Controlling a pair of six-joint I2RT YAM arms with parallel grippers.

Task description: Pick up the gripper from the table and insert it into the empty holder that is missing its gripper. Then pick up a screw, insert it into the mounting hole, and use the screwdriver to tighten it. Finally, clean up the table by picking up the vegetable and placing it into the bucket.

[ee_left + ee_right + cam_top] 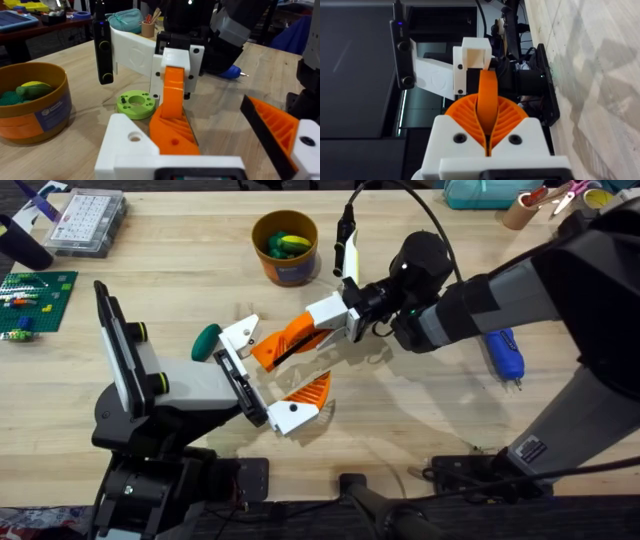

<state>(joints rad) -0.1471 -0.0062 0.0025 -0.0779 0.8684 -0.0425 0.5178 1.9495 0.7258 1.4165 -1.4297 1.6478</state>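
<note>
While the right jaws [335, 318] clamp the gripper [290, 338] above the table [420, 430], its base nearing the holder [238, 335], a slight tilt could jam it. Left jaws [262, 376] stand open, one finger missing.

orange gripper [290, 338] held tilted, green vegetable [206, 341] beside holder [240, 332]

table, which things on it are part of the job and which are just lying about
Job: gripper, holder, screwdriver, vegetable, bucket, green ring.
Lying about: parts box, brick plate.
</note>
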